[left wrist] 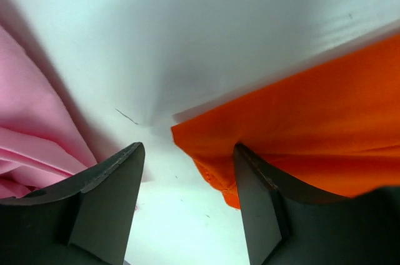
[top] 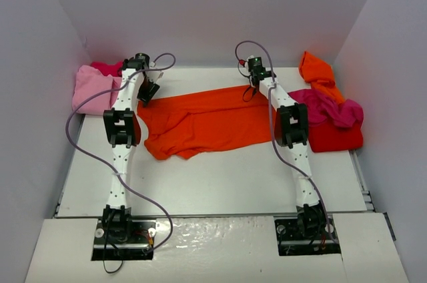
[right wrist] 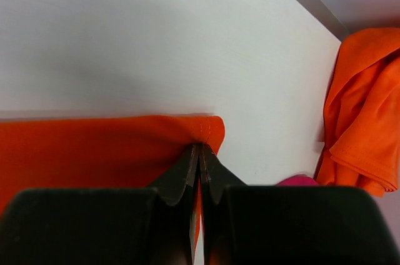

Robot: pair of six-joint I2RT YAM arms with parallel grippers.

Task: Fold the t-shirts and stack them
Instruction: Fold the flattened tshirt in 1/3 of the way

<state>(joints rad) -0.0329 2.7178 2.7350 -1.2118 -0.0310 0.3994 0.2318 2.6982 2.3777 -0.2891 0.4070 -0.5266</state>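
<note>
The white worktop (top: 220,176) carries everything. Across its middle, nearer the far edge, an orange-red t-shirt (top: 207,123) lies spread out flat, its long side running left to right and its near-left part rumpled.

Against the right edge sits a heap of shirts: a red shirt (top: 337,137) at the bottom, a magenta shirt (top: 327,106) draped over it, and an orange shirt (top: 317,69) behind them toward the far-right corner. In the far-left corner lies a pink shirt (top: 90,89), with a darker crimson shirt (top: 107,67) just behind it.

The right gripper (right wrist: 200,149) is at the far-right corner of the spread t-shirt, its jaws pressed together and clamped on the stitched hem there. The cloth puckers slightly at the pinch.

The left gripper (left wrist: 187,152) hangs over the far-left corner of the same t-shirt with its jaws apart. That corner shows in the gap and beside the right-hand finger, while the pink shirt lies just outside the other. Whether the jaws touch the cloth cannot be told.
</note>
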